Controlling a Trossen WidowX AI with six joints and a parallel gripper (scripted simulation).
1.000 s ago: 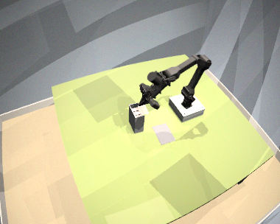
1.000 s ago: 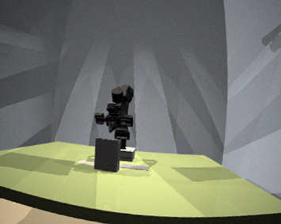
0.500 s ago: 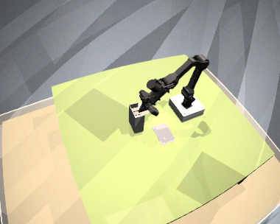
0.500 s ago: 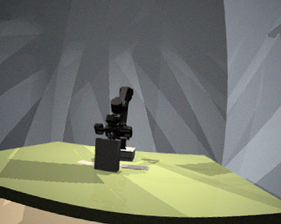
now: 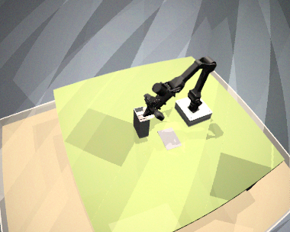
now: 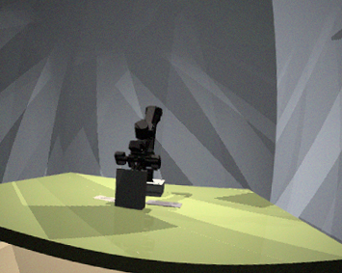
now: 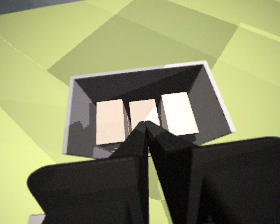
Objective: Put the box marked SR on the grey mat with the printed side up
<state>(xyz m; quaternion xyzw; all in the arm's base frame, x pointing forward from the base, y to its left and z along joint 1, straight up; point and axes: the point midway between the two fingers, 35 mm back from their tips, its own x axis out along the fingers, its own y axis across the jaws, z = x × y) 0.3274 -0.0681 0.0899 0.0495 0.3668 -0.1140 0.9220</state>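
The dark bin (image 5: 142, 129) (image 6: 131, 189) (image 7: 209, 102) stands upright on the table. Three boxes stand in it side by side: a left box (image 7: 110, 121), a middle box (image 7: 142, 109) and a right box (image 7: 180, 114), with gaps between them. Only plain pale tops show clearly; no reach code can be read. My gripper (image 5: 145, 114) (image 7: 144, 125) is shut and empty. Its tips point down at the bin's opening, over the near end of the middle box in the wrist view; whether they touch it I cannot tell. The grey mat (image 5: 169, 138) (image 6: 165, 204) lies flat beside the bin, with no box on it.
A pale flat piece (image 6: 107, 198) lies on the other side of the bin from the mat, in the exterior view; no marking on it can be read. The arm's white-topped base (image 5: 182, 107) stands behind the gripper. The bin's raised walls surround the boxes.
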